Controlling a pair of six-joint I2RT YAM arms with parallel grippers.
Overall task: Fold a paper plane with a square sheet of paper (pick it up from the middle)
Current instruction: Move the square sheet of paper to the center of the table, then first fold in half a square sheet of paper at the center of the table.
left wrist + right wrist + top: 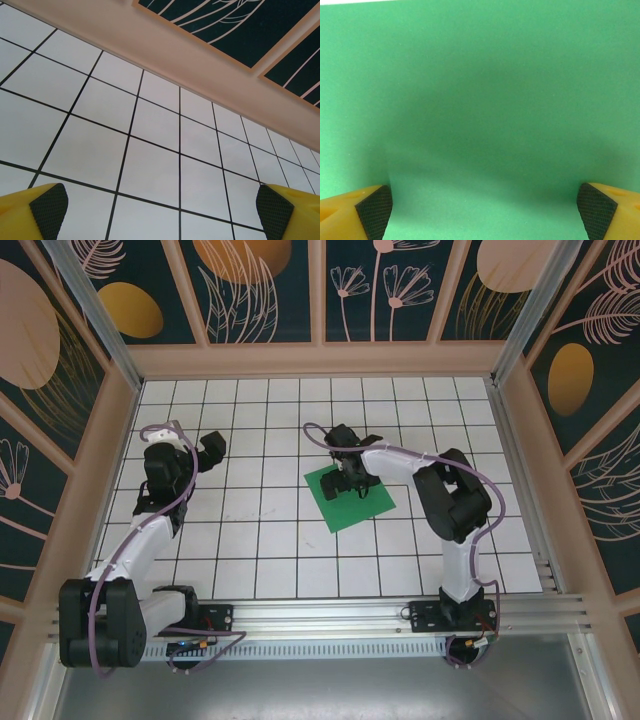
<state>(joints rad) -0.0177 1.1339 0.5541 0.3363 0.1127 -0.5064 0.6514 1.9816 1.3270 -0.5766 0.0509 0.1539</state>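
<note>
Seen from above, the thin bright-green square sheet of paper (pixel 349 502) is lying flat mid-table directly beneath the right gripper (pixel 352 483), jaws spread, with the left gripper (pixel 205 448) hanging at nine o'clock; the left wrist is facing white grid tiles (pixel 150 150) between parted jaws, and the right wrist is seeing green running to twelve o'clock between wide-open jaws.

No writing, label, brand, number or sign can be read anywhere. The wall panels (pixel 250 280) carry drawn leaves and flowers without lettering, and the white tabletop (pixel 250 535) bears plain black grid lines.
</note>
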